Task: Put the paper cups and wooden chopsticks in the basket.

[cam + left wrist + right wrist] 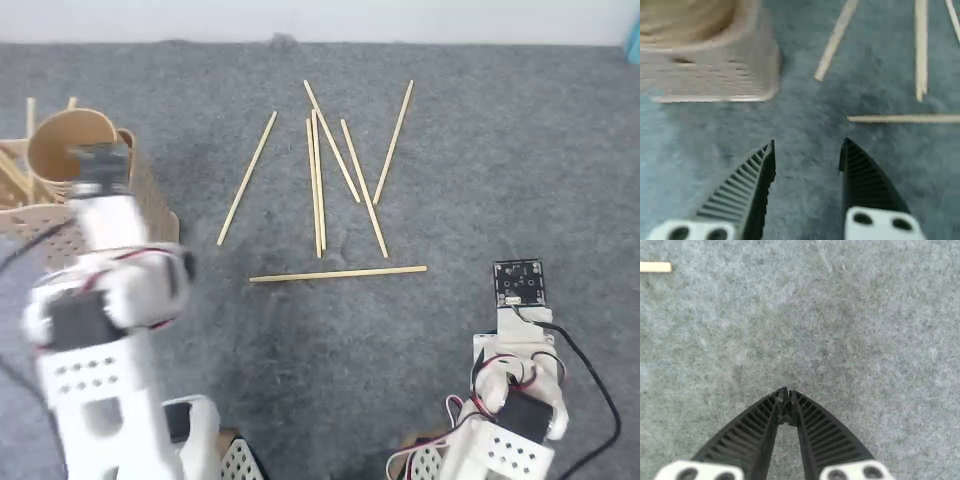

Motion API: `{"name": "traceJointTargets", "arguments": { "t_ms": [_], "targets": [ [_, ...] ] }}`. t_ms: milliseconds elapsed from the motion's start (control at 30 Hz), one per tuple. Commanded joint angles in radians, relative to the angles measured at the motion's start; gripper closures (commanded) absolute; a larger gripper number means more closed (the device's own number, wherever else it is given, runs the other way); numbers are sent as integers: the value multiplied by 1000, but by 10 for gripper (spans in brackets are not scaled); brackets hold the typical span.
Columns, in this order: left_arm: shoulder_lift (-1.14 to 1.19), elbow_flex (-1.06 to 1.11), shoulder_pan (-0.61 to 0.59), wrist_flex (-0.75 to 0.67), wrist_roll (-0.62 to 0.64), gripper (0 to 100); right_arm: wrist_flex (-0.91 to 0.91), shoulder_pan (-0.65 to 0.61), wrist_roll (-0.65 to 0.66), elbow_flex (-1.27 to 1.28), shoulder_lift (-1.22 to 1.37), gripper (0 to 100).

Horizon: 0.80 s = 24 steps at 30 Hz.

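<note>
Grey felt table (500, 150) is carrying seven loose wooden chopsticks (338, 273) mid-frame. One is lying crosswise nearest the arms. Six are lying lengthwise or slanted beyond it: one alone toward the basket side, two side by side in the middle, and three slanted ones fanning out on the other side. Beige perforated basket (150, 200) is sitting at the frame's left edge. It is holding a paper cup (60, 140), mouth showing, plus a few more chopsticks (12, 172) sticking out. Left arm (100, 330), white and blurred, is stretching up over the basket. Right arm (515, 420) is sitting low at the near right, well apart from the sticks.
</note>
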Motion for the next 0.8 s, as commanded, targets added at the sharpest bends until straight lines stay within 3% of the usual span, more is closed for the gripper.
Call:
{"name": "traceJointTargets", "arguments": {
  "t_ms": [0,167,467,767],
  "targets": [
    [-18,140,195,-169,-5,801,8,13,15,-8,-16,991],
    [107,145,393,-233,-206,801,8,13,15,-8,-16,991],
    [611,-102,551,-259,-517,804,5,12,15,-8,-16,991],
    [885,-139,632,-549,-540,805,1,5,15,-6,-16,991]
  ]
}}
